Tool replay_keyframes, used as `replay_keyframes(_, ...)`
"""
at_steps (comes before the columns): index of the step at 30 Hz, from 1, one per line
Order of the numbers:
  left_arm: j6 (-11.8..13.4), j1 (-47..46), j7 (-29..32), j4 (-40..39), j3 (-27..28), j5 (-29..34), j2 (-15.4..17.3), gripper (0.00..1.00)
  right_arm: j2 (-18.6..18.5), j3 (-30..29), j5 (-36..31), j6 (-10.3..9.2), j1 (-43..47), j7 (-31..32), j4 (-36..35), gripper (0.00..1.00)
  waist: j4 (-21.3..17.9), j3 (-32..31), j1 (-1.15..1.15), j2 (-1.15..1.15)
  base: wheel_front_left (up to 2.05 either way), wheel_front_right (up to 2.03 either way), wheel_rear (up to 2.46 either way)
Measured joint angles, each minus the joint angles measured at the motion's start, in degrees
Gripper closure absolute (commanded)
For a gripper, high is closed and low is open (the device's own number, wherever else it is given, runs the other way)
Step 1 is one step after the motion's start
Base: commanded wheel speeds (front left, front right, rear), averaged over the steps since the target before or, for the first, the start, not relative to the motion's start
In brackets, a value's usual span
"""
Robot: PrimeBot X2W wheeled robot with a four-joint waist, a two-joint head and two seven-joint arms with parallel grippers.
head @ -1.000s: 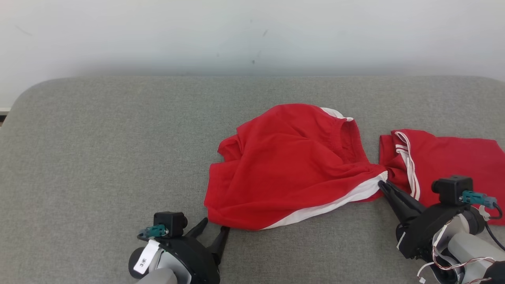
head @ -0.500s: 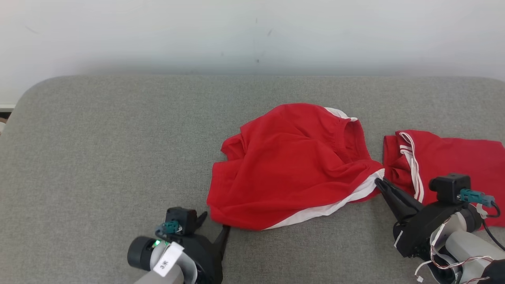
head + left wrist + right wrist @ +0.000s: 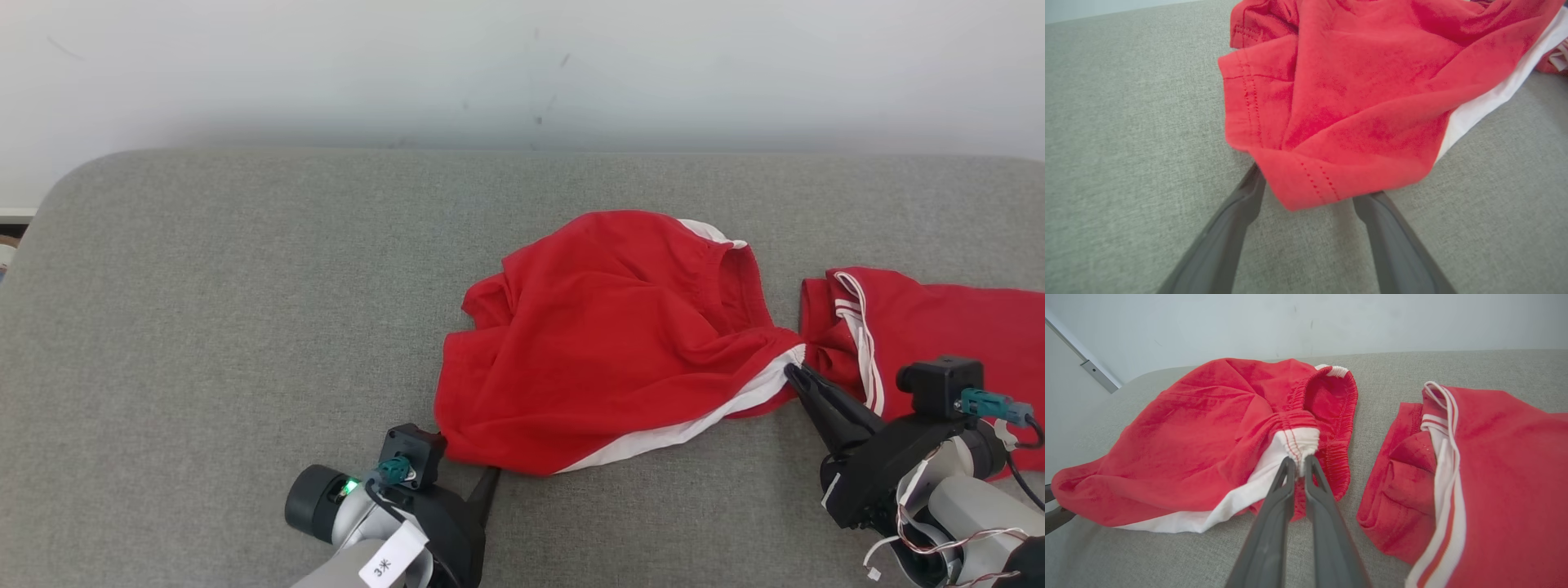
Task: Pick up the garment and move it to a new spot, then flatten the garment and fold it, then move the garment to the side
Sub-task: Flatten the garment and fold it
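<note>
The garment (image 3: 604, 343) is a pair of red shorts with a white side band, lying crumpled in the middle of the grey table (image 3: 229, 327). My right gripper (image 3: 792, 372) is shut on the white elastic waistband corner at its right end, seen close in the right wrist view (image 3: 1298, 459). My left gripper (image 3: 462, 467) stands open at the garment's near-left hem corner. In the left wrist view the stitched hem (image 3: 1306, 183) lies over the gap between the two spread fingers (image 3: 1237, 220), hiding their tips.
A second red garment (image 3: 947, 327) with white stripes lies folded at the right edge of the table, just beyond my right gripper, and also shows in the right wrist view (image 3: 1494, 457). A pale wall (image 3: 522, 65) rises behind the table. Bare grey surface spreads to the left.
My left gripper has turned a little and barely shifted, at the garment's hem corner. The right gripper keeps its hold in place. The head camera has shifted slightly.
</note>
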Motion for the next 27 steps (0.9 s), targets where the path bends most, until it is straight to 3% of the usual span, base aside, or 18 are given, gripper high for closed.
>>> replay_keyframes(2,0.3,-0.2,0.0,-0.5,-0.4,0.9,-0.1,0.0,0.0,0.0,0.0,0.0,0.0,0.0,0.0,1.0,0.1,0.0,0.0,0.0,0.0,0.0,0.0)
replay_keyframes(3,0.6,-0.2,0.0,-0.7,-0.5,1.4,-0.1,0.53,0.0,-0.1,0.0,0.0,0.0,0.0,0.0,1.0,0.2,0.0,0.0,0.0,0.0,0.0,0.0)
replay_keyframes(4,0.6,-0.3,0.0,-0.9,-0.4,1.4,-0.1,0.91,0.0,-0.2,0.0,0.0,0.0,0.0,0.0,1.0,0.2,-0.1,0.0,0.0,0.0,0.0,0.0)
replay_keyframes(5,0.6,-0.4,0.0,-0.9,-0.5,1.7,-0.1,1.0,0.0,-0.3,0.0,0.0,0.1,0.0,0.2,1.0,0.4,-0.1,0.0,0.0,0.0,0.0,0.0)
replay_keyframes(15,1.1,0.2,-0.1,-1.9,1.0,1.8,1.3,1.0,0.0,-0.6,0.0,0.01,0.4,0.0,0.4,1.0,1.0,-0.9,0.0,0.0,0.0,0.0,0.0)
replay_keyframes(23,1.3,1.0,-0.2,-4.4,4.9,3.1,6.7,1.0,-0.2,-1.9,0.0,0.01,0.2,0.0,1.1,1.0,1.3,-2.1,0.0,0.0,0.0,0.0,0.0)
replay_keyframes(27,1.6,4.5,-0.3,-8.8,5.8,1.2,6.4,1.0,0.1,-1.8,0.0,0.01,0.7,0.0,1.2,1.0,1.8,-3.0,-0.01,-0.01,0.0,0.0,0.0)
